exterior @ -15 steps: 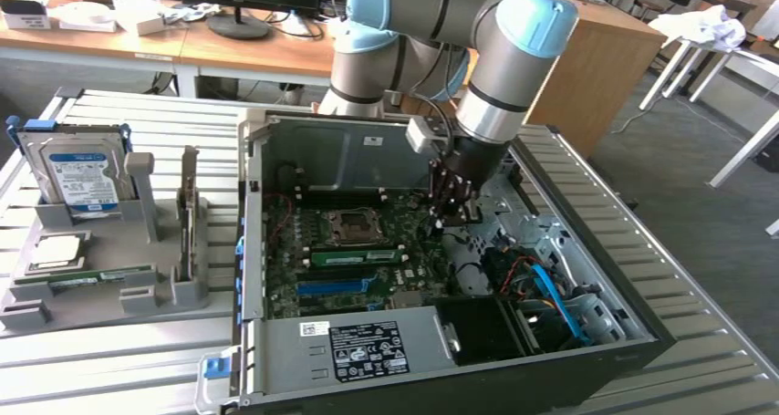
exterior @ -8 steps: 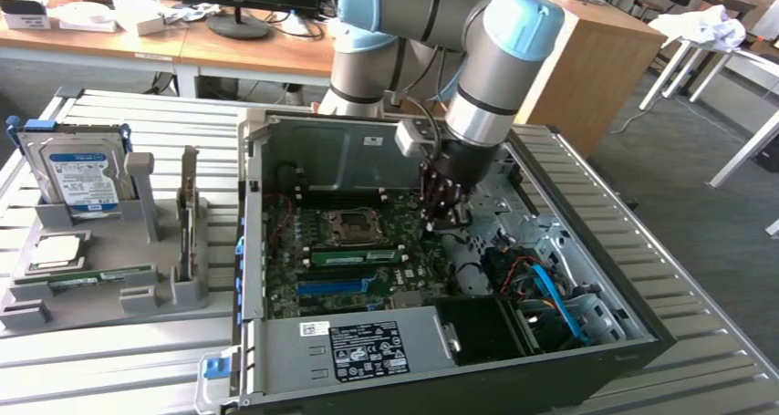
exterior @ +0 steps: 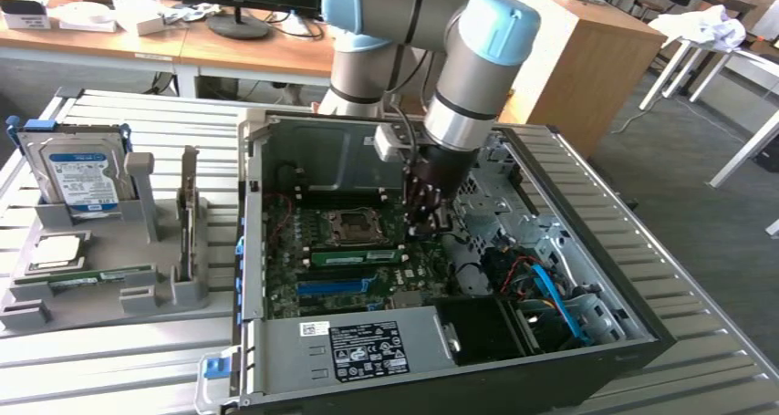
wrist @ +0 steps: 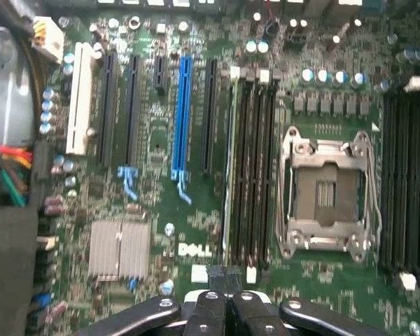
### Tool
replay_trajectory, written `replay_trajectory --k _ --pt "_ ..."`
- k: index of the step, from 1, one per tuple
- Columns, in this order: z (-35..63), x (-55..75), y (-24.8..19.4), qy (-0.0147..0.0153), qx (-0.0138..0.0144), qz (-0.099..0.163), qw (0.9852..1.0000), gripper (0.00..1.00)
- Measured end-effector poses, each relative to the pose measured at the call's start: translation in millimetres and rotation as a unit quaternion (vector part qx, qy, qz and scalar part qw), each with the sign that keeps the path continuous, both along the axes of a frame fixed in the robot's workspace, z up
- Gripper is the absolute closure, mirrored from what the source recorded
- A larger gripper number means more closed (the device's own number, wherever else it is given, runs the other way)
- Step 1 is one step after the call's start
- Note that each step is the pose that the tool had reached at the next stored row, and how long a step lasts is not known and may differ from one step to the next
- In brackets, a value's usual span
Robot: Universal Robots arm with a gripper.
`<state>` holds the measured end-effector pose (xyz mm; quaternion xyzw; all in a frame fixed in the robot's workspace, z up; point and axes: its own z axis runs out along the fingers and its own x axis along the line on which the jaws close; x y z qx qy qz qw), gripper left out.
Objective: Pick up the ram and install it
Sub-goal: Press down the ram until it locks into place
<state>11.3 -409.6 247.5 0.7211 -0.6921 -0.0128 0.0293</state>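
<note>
A long green ram (exterior: pixel 353 255) stands on edge in a memory slot of the motherboard, just beside the CPU socket (exterior: pixel 349 223). In the wrist view its thin top edge (wrist: pixel 228 168) runs along the slot next to the black empty slots (wrist: pixel 255 168). My gripper (exterior: pixel 426 231) hangs inside the open computer case, fingers pointing down, just above the board near the stick's end on the exterior view's right. The fingers (wrist: pixel 211 305) are pressed together with nothing between them, so my gripper (wrist: pixel 224 280) is shut and holds nothing.
A grey holder (exterior: pixel 86 296) on the exterior view's left carries a silver hard drive (exterior: pixel 79 182), a chip (exterior: pixel 55 251), a green strip (exterior: pixel 104 276) and an upright grey card (exterior: pixel 189 214). Case walls (exterior: pixel 250 214), cables (exterior: pixel 542 283) and a power supply (exterior: pixel 365 342) surround the board.
</note>
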Motion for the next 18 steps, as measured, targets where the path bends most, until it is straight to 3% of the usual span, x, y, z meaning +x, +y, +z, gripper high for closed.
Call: replay_trajectory --k 3,10,18 --pt "-4.6 -7.6 0.3 0.0000 0.0000 0.000 1.0000 0.90" --pt "-13.2 -7.4 5.9 0.0000 0.0001 0.000 1.0000 0.90" --pt "-18.0 -7.4 4.3 0.0000 -0.0002 0.000 1.0000 0.90"
